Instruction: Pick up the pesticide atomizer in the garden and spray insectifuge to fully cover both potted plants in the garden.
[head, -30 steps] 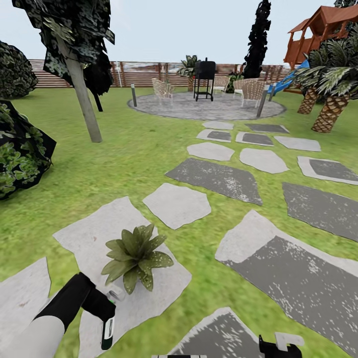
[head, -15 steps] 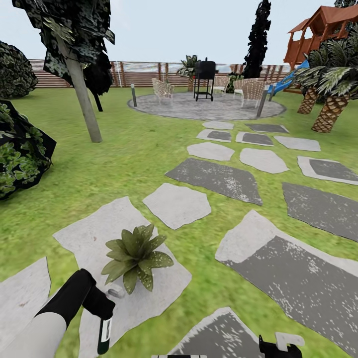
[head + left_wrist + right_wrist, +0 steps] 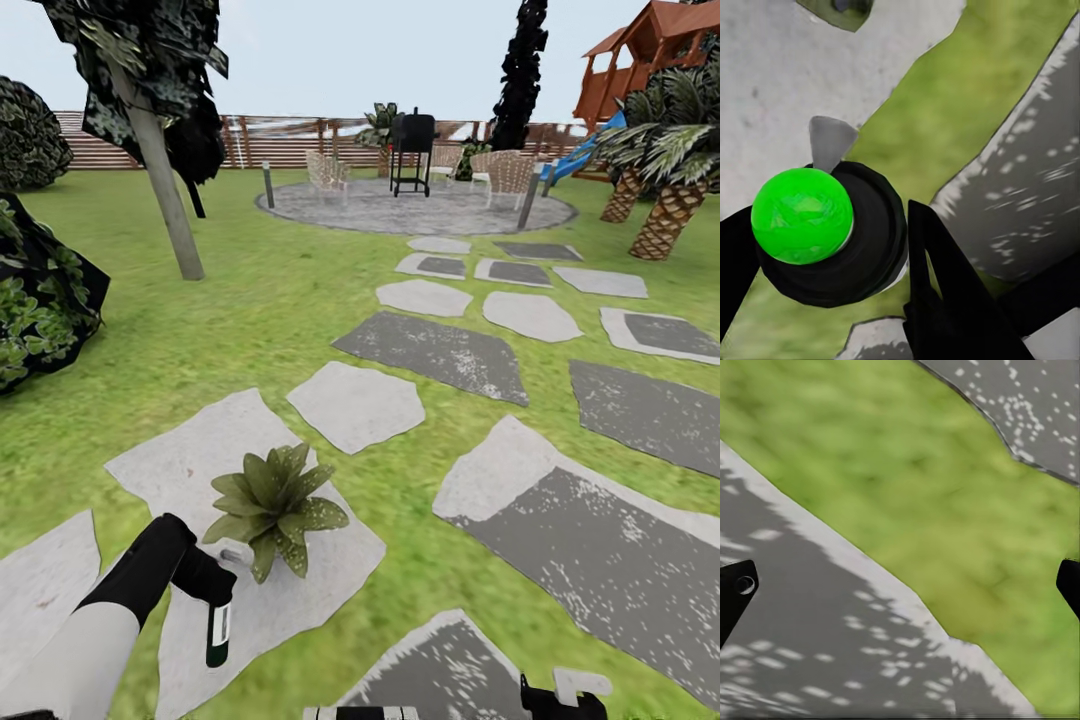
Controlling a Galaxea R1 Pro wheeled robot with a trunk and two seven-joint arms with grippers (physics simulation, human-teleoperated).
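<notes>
A potted plant (image 3: 270, 503), a low rosette of speckled green leaves, sits on a pale stepping stone (image 3: 190, 460) in the garden lawn, near the bottom left of the head view. Just in front of it my left gripper (image 3: 207, 582) is shut on the pesticide atomizer (image 3: 218, 632), a dark green bottle with a white label. The bottle hangs base-down, its head close to the leaves. In the left wrist view the atomizer (image 3: 804, 216) shows end-on as a bright green disc between black fingers (image 3: 937, 285). My right gripper (image 3: 556, 697) stays low at the bottom edge; the right gripper (image 3: 900, 585) is open over stone and grass.
Grey stepping stones (image 3: 440, 355) lead to a round paved patio (image 3: 415, 212) with chairs and a black grill (image 3: 412, 150). A tree trunk (image 3: 165, 200) and a dark bush (image 3: 40, 300) stand left. Palms (image 3: 672, 212) and a play tower (image 3: 660, 50) stand right, before a slatted fence (image 3: 290, 145).
My left gripper has lifted the atomizer a little and carried it closer to the plant. The head camera has tilted slightly. The right gripper has not moved.
</notes>
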